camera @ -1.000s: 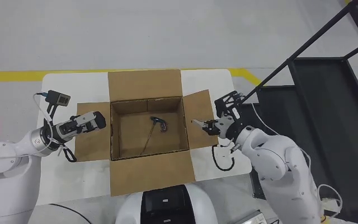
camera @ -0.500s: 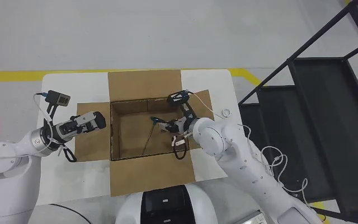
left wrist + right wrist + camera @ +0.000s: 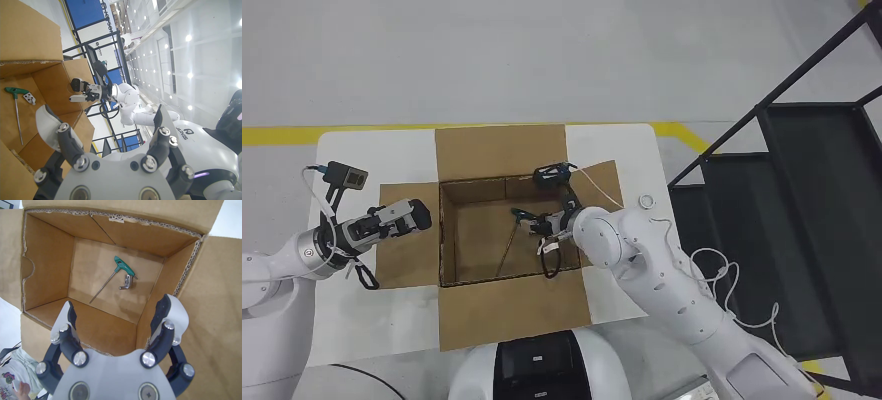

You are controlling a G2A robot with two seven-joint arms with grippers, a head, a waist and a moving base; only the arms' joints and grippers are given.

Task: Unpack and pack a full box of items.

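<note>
Plainly, the right claw, spread and empty, hangs over the cardboard box; the green T-handle hex key lies below on its floor, shaft diagonal, this arm nearer.

White table; yellow floor stripe behind; blk metal stairs rt side.

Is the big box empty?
Not empty: a green-handled wrench and a small metal bracket lie on the box floor.
</note>
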